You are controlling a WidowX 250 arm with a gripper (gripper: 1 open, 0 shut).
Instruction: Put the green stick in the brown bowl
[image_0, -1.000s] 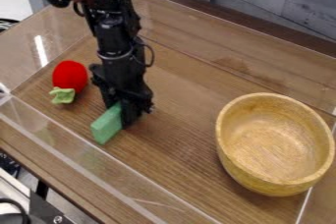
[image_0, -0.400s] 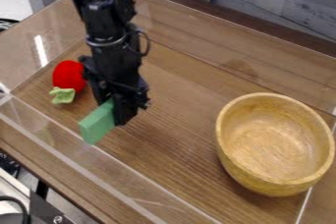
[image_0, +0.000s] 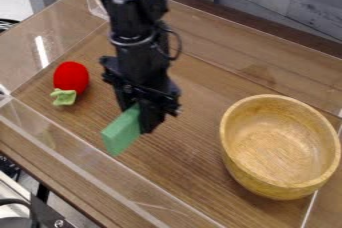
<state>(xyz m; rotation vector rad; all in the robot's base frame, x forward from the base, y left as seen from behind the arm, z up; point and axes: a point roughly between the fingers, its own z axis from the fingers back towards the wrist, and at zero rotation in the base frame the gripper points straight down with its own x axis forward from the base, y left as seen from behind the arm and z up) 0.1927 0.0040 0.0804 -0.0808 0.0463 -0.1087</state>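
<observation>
While its upper end sits pinched in the black hand [image_0: 131,104], the green stick [image_0: 122,132] hangs over the tabletop [image_0: 181,157], long side slanting down, with the brown bowl [image_0: 279,146] well apart at right in the view. Carrying it well calls for a steady grip and enough height that the low end passes above the bowl's thick near rim; release should come only once the whole stick is inside that rim, low over the bottom, so it does not bounce or catch on the wall. A tilt in the grip could let it swivel if rushed. Between stick and bowl lies bare wood, an open lane. Behind the hand, on the far side from the bowl, sits the red toy [image_0: 71,76], near the arm but off the route. The tabletop's front edge runs below, close to the stick.
</observation>
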